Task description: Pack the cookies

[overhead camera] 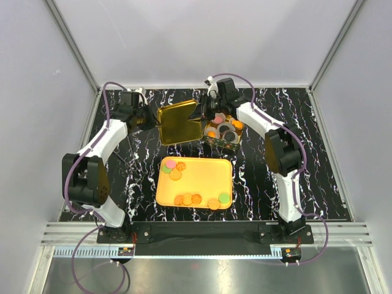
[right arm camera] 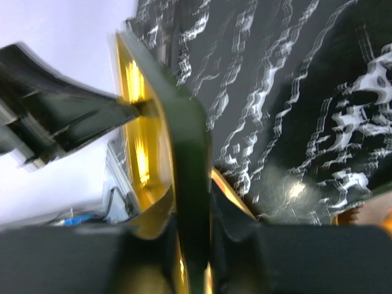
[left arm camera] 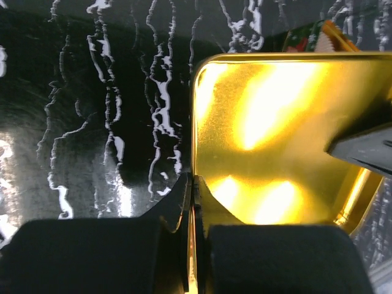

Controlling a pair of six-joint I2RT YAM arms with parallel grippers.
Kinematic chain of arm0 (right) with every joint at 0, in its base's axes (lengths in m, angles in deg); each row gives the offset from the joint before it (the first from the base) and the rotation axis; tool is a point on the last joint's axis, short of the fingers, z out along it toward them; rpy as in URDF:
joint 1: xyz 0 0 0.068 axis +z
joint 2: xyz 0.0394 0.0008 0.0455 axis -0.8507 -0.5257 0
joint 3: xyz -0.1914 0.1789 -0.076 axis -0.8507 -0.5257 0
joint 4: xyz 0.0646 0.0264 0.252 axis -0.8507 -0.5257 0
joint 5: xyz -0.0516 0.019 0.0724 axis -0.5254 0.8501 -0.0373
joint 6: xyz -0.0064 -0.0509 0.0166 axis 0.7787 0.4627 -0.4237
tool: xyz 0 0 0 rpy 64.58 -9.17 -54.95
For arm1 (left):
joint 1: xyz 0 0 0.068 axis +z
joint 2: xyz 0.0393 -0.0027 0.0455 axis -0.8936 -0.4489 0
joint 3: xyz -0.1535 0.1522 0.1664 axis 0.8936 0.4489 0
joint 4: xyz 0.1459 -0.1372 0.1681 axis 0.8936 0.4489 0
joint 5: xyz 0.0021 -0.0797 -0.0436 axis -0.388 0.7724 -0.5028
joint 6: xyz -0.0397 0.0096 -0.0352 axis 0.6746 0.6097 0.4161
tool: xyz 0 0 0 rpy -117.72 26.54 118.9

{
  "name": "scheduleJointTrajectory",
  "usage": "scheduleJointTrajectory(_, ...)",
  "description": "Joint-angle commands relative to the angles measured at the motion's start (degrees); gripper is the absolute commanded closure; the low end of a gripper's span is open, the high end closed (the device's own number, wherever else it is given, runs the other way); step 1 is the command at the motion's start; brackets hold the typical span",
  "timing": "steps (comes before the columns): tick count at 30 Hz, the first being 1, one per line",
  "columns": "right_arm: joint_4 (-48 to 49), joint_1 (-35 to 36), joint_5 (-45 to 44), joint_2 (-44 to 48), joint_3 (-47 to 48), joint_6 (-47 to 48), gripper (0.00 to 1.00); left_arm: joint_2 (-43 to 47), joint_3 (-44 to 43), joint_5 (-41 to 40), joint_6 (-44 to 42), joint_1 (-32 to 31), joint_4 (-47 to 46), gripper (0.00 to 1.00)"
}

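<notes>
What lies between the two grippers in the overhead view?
The gold lid spans the gap, as the top view shows: the left gripper pinches its left edge, the right gripper its right edge.

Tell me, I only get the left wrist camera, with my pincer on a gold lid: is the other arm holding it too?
Observer: Yes. The right pincer is shut on the gold lid, on the edge opposite the left pincer.
Operator: Where is the tin?
Observer: The tin stands beside the lid on the right arm's side, with cookies inside.
Operator: Any outside it?
Observer: Several lie on the yellow tray, nearer the arm bases.
</notes>
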Motion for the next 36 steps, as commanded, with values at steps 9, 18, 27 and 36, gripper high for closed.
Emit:
scheduleJointTrajectory(9, -2.98, -0.01, -0.79, 4.41, 0.81, -4.83, 1.0, 7.87, -4.43, -9.29, -5.85, -2.73, 3.33, 0.32)
scheduleJointTrajectory(18, -11.51, -3.25, -2.02, 5.37, 7.22, -7.21, 1.0, 19.92, -1.9, -33.02, -22.09, -24.67, -2.53, 0.14)
scheduleJointTrajectory(27, -14.85, -6.77, 1.49, 6.16, 9.25, -9.85, 1.0, 21.34, 8.05, -48.76, -48.64, -44.11, -16.96, 0.11)
scheduleJointTrajectory(36, -18.9, -8.09, -1.13, 9.68, 10.92, -10.02, 1.0, 19.85, 17.53, -47.98, -64.02, -49.66, -34.78, 0.06)
